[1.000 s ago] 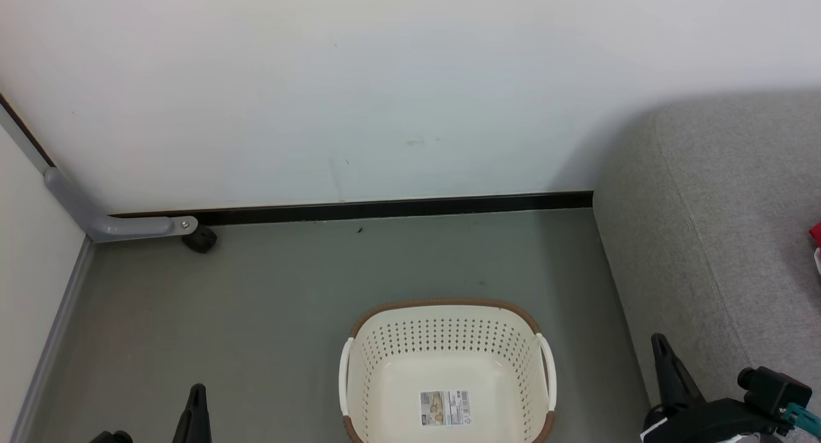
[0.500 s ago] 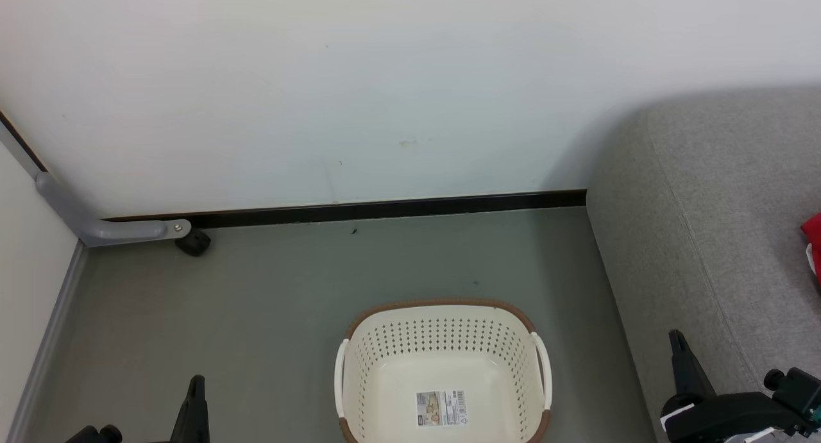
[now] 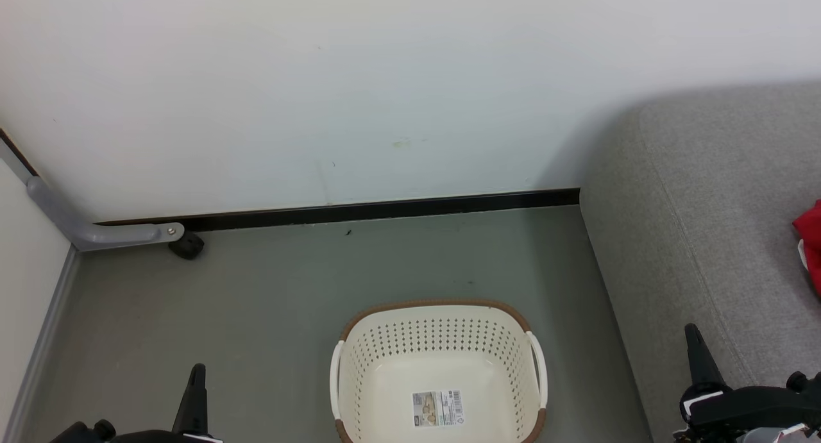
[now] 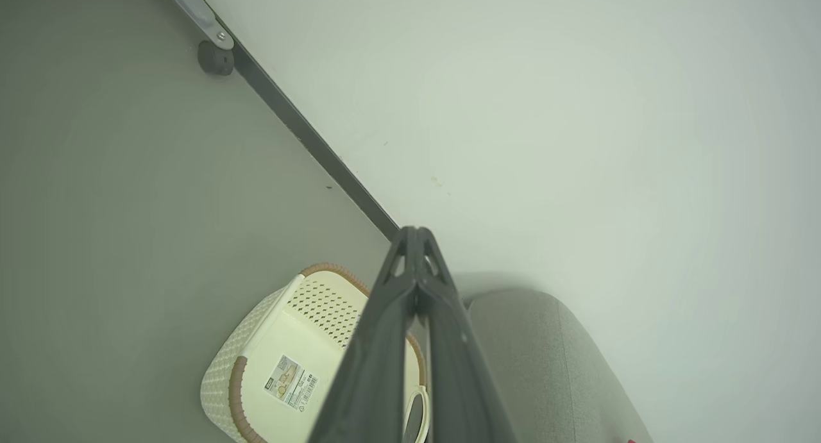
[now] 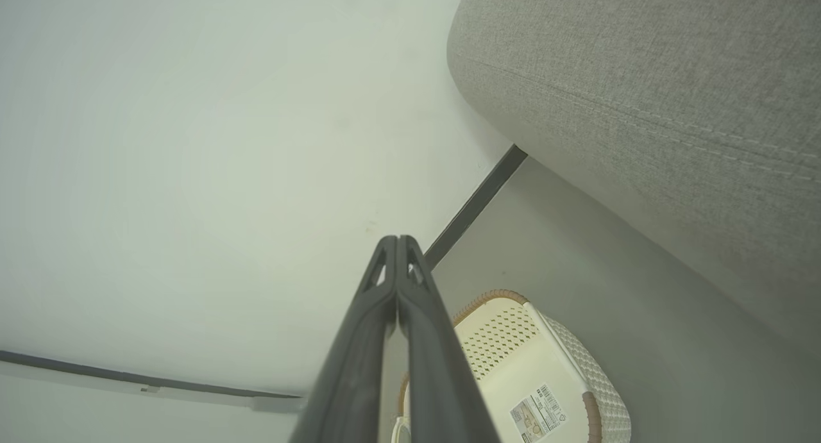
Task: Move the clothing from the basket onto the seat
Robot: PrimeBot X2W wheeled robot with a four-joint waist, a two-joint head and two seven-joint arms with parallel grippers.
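The cream basket [image 3: 385, 366] stands on the floor at the bottom centre of the head view, holding nothing but the paper label [image 3: 437, 407] on its bottom. A bit of the red clothing [image 3: 811, 238] lies on the grey seat [image 3: 712, 193] at the right edge. My left gripper [image 3: 196, 372] is at the lower left, shut, with nothing in it. My right gripper [image 3: 694, 334] is at the lower right beside the seat's front edge, also shut on nothing. The left wrist view shows its fingers [image 4: 417, 238] pressed together above the basket [image 4: 308, 327]; the right wrist view shows its own gripper [image 5: 396, 241] likewise.
A white wall [image 3: 385, 90] with a dark baseboard [image 3: 385, 209] closes the far side. A grey bracket [image 3: 96, 234] and a black caster [image 3: 187, 245] sit at the left corner. Grey floor [image 3: 256, 302] surrounds the basket.
The head camera has shifted right, bringing more of the seat and red clothing into view. My right gripper has slid right in the picture. The basket stays where it was.
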